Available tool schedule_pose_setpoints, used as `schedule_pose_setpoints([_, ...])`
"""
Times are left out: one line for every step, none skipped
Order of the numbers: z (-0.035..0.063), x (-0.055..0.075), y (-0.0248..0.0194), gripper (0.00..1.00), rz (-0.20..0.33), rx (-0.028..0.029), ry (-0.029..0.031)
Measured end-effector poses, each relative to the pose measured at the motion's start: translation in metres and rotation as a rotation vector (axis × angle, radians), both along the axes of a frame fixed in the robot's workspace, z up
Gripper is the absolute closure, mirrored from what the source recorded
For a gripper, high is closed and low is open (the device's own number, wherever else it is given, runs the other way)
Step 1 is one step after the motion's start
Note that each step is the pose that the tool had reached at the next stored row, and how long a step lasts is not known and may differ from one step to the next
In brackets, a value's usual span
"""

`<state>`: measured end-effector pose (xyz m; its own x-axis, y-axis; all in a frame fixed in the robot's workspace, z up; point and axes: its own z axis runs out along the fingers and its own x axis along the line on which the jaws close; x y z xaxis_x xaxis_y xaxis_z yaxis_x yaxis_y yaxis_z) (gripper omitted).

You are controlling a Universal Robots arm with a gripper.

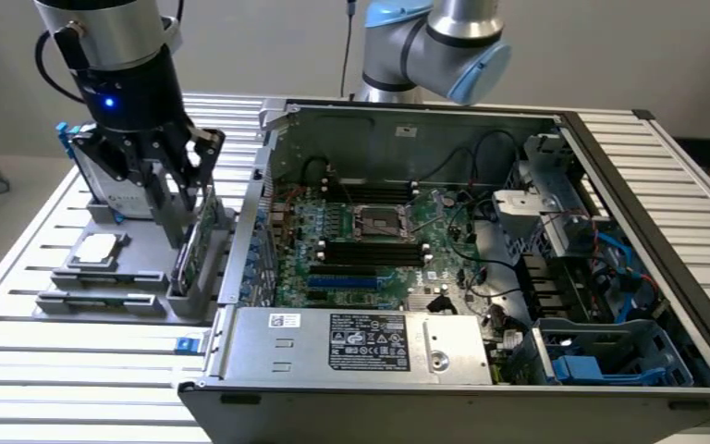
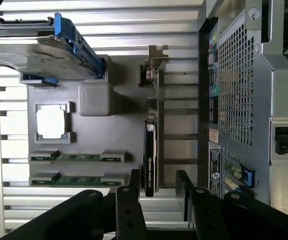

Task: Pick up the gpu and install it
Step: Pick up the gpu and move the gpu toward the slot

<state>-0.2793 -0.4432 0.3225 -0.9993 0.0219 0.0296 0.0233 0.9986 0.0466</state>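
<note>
On the exterior view's left, a bench (image 1: 34, 370) of ribbed aluminium slats carries a matte grey moulded holder (image 1: 108, 301). At its far end a silver hard drive (image 1: 115, 185) stands in a blue plastic frame. Nearer, a square chip with a pale metal lid (image 1: 96, 248) lies in a pocket, and two long narrow green memory sticks (image 1: 96, 298) lie flat.

The gpu (image 1: 192, 264) stands on edge in a slot on the side of the holder next to the computer. In the wrist view it is a thin black strip (image 2: 151, 155) with a silver bracket at its far end. A small white marking on its edge is too fine to read. The black jaws hang over the card's near end, one on each side. They stand apart, with a clear gap between the card and one of them.

Further right is the open grey steel computer case (image 1: 651, 157). Its back shows a perforated grille (image 2: 236, 85) in the wrist view. Inside lie a green motherboard (image 1: 368, 277) with black slots and a bare metal power supply (image 1: 293, 342). The power supply's black-and-white label (image 1: 369, 340) has print too small to read. A blue plastic drive cage (image 1: 602, 351) fills the right corner.
</note>
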Motion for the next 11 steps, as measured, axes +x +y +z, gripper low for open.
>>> schedule_pose_setpoints([-0.002, 0.0, 0.0005, 0.58, 0.002, 0.0001, -0.0001])
schedule_pose_setpoints([-0.0038, 0.0, 0.001, 0.58, 0.003, 0.0, -0.0001])
schedule_pose_setpoints([-0.0056, 0.0, 0.0016, 0.58, 0.004, 0.0001, -0.0001])
schedule_pose_setpoints([-0.0074, 0.0, 0.0022, 0.58, 0.006, 0.0001, -0.0001])
schedule_pose_setpoints([-0.0092, 0.0, 0.0028, 0.58, 0.007, 0.0, -0.0001])
schedule_pose_setpoints([-0.011, 0.0, 0.0034, 0.58, 0.008, 0.0, 0.0])
schedule_pose_setpoints([-0.0128, 0.0, 0.004, 0.58, 0.009, 0.0, 0.0])
schedule_pose_setpoints([-0.0146, 0.0, 0.0046, 0.58, 0.011, 0.0001, -0.0001])
schedule_pose_setpoints([-0.0165, 0.0, 0.0052, 0.58, 0.012, 0.0002, -0.0002])
schedule_pose_setpoints([-0.0183, 0.0, 0.0057, 0.58, 0.014, 0.0001, -0.0001])
schedule_pose_setpoints([-0.0201, 0.0, 0.0063, 0.58, 0.015, 0.0, -0.0001])
